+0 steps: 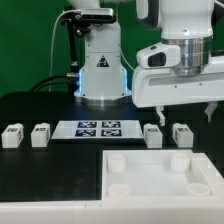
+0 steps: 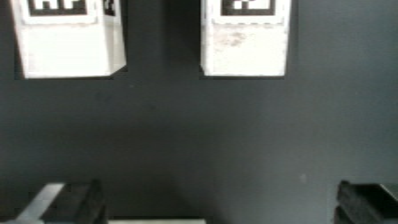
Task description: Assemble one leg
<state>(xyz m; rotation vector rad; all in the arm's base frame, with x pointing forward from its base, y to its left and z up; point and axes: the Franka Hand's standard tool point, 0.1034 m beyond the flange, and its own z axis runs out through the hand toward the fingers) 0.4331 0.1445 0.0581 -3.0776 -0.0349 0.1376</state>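
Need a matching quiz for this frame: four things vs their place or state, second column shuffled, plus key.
1 gripper
2 marker board
3 socketed white panel
4 leg farthest from gripper

a flat, middle of the row
b row's end, exterior view's left
c open, holding nothing
d nearest the camera

Pairs: 1-c; 2-a; 3-d; 4-b

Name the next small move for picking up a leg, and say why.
Probably slide the open gripper horizontally until one leg sits between its fingers. In the wrist view, it and the other leg lie beyond the fingers, not between them, and nothing is held.
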